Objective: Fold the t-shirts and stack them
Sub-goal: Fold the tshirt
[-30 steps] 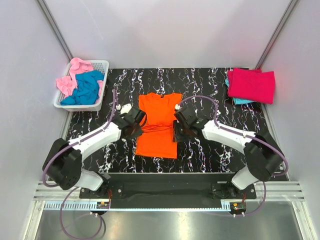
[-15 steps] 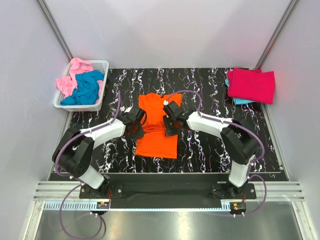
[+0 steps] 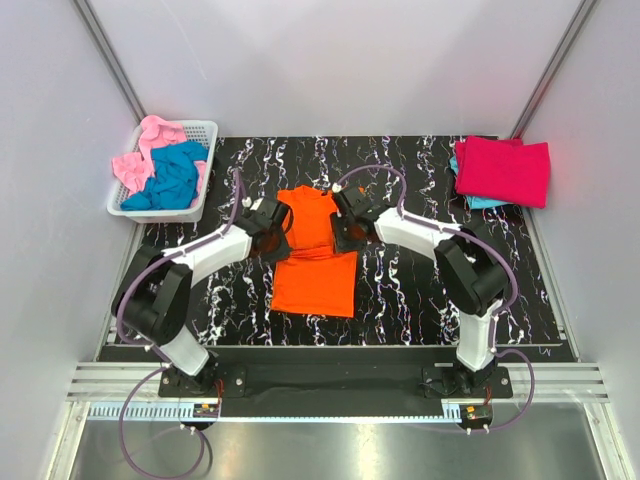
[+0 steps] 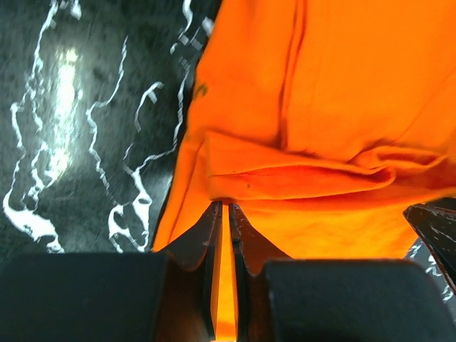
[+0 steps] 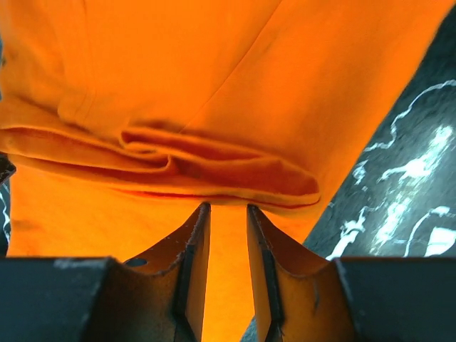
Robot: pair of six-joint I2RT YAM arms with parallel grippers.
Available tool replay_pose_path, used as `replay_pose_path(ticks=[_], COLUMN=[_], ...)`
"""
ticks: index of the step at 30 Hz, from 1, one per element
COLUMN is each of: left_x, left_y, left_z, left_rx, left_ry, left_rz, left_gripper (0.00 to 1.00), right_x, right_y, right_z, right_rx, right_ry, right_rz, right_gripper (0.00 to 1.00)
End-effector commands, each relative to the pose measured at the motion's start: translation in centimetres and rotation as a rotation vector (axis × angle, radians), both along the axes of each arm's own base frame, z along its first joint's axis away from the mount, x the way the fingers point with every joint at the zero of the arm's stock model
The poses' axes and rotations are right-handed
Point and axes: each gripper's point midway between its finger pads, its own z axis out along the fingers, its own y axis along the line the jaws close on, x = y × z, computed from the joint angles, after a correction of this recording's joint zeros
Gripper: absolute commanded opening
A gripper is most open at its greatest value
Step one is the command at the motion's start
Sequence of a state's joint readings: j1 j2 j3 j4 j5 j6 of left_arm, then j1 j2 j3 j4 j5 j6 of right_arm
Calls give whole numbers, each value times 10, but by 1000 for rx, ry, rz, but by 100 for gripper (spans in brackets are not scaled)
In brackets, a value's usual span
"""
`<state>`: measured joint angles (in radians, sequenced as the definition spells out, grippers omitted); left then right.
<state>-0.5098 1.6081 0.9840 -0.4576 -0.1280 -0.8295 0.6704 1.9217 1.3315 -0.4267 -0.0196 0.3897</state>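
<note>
The orange t-shirt [image 3: 315, 275] lies flat mid-table, collar away from the arms, with a raised crease across its middle. My left gripper [image 3: 277, 240] is at its left edge, shut on a fold of the orange cloth [image 4: 299, 178]; the jaws nearly touch in the left wrist view [image 4: 225, 206]. My right gripper [image 3: 343, 232] is at its right edge, jaws narrow on the bunched orange fold [image 5: 214, 171], as the right wrist view [image 5: 228, 208] shows. A folded crimson-pink t-shirt [image 3: 503, 170] lies on a teal one [image 3: 478, 202] at the far right.
A white lattice basket [image 3: 203, 127] stands at the far left, holding a light pink t-shirt [image 3: 150, 140] and a teal blue t-shirt [image 3: 172, 178]. Grey walls close in the black marbled table [image 3: 420, 300] on three sides.
Both grippers have moved away from the arm bases and inward, dragging the pinched fold toward the collar. The shirt's upper part now looks shorter.
</note>
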Motion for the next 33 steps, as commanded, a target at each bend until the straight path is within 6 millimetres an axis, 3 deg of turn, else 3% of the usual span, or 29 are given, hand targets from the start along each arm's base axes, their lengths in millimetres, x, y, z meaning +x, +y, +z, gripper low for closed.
replay_pose_path(ticks=[1, 9, 14, 21, 24, 26, 27, 28, 29, 30, 31, 32, 33], left_x=[22, 55, 90, 121, 118, 110, 106, 98, 89, 80, 73, 63, 55], left_y=[-14, -17, -15, 12, 27, 32, 33, 37, 39, 38, 38, 41, 41], left_z=[11, 7, 17, 40, 51, 61, 64, 73, 70, 68, 77, 69, 67], left_rx=[-38, -13, 30, 184, 232, 225, 215, 203, 198, 180, 156, 155, 142], left_ry=[-45, -134, -303, -449, -459, -470, -469, -467, -450, -425, -437, -412, -397], left_rz=[-31, -35, -41, 42, 104, 121, 128, 135, 132, 119, 118, 106, 92], left_gripper=[12, 12, 12, 9, 8, 8, 9, 14, 19, 24, 28, 33, 36], right_x=[22, 51, 73, 89, 94, 92, 91, 87, 76, 71, 64, 50, 43], right_y=[5, -4, -8, -17, -33, -53, -61, -69, -80, -84, -90, -99, -104], right_z=[10, 9, 11, 3, 13, 13, 27, 30, 22, 33, 32, 21, 29], right_rx=[27, 32, 42, 18, -8, -37, -43, -62, -96, -87, -97, -121, -119], right_ry=[-49, -69, -85, -95, -129, -134, -164, -175, -162, -182, -175, -150, -161], right_rz=[10, -19, -36, -66, -124, -182, -205, -224, -237, -246, -249, -259, -268], right_gripper=[34, 33, 33, 31, 32, 40, 54, 71, 77, 80, 81, 82, 82])
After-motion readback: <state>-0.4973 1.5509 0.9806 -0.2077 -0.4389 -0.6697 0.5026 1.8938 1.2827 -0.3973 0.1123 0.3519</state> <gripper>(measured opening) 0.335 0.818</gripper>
